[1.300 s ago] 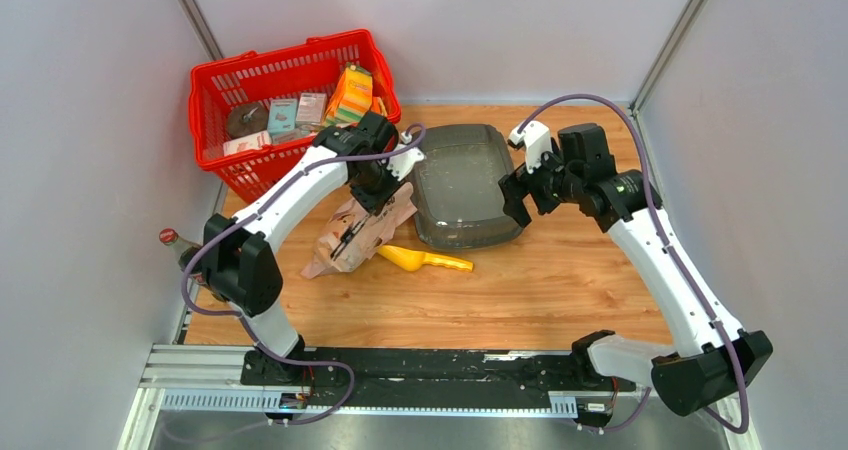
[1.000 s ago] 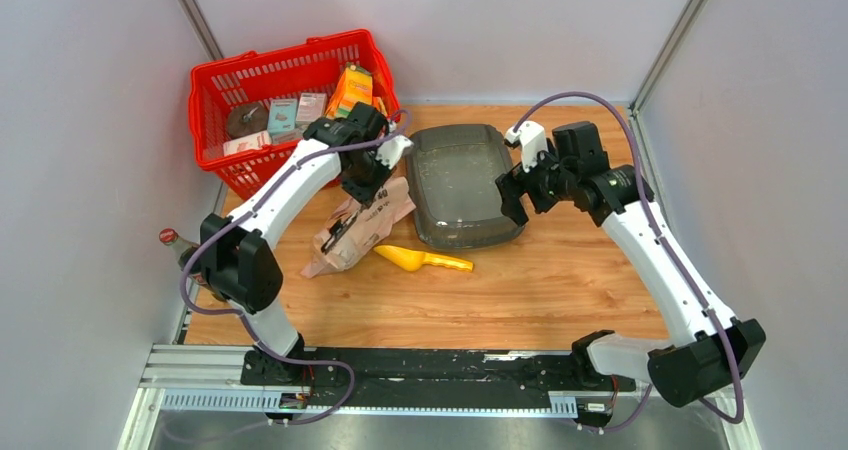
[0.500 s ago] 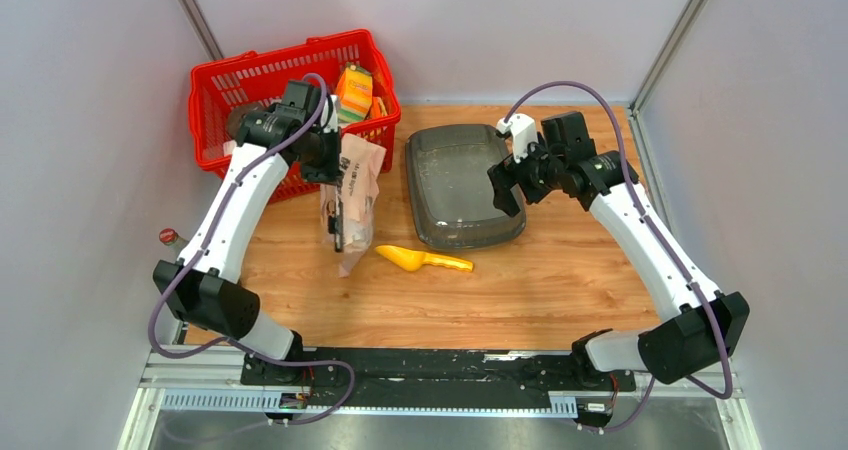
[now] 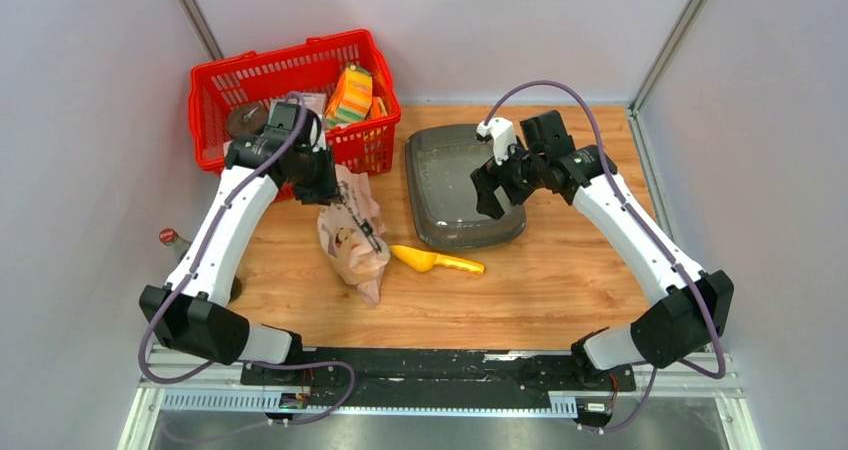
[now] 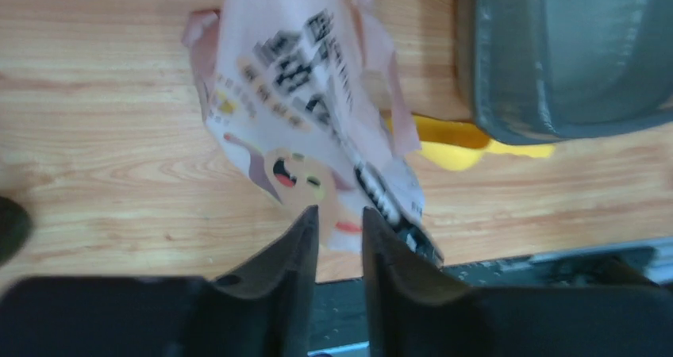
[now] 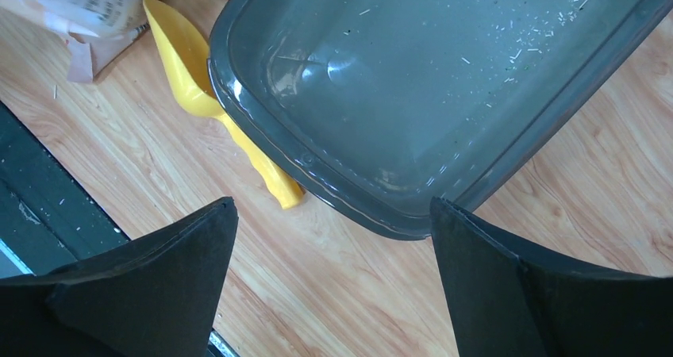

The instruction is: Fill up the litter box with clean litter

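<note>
The litter box (image 4: 452, 185) is a dark grey tray in the middle of the table, holding only a few specks; it also shows in the right wrist view (image 6: 444, 79) and the left wrist view (image 5: 571, 55). No clean litter is in view. My left gripper (image 4: 325, 182) is slightly open and empty above the beige cat-print paper bag (image 4: 352, 238), which rests on the table left of the box. My right gripper (image 4: 488, 198) is open and empty above the box's near right edge (image 6: 333, 204).
A yellow scoop (image 4: 440, 262) lies on the wood just in front of the box, beside the bag (image 6: 198, 63). A red mesh basket (image 4: 230, 160) with several items stands at the back left. A bottle (image 4: 170, 238) stands at the left table edge.
My left arm swung the bag away from the box's left side, lifted it, and has now let it go. My right gripper moved left over the box. The scoop shifted slightly right.
</note>
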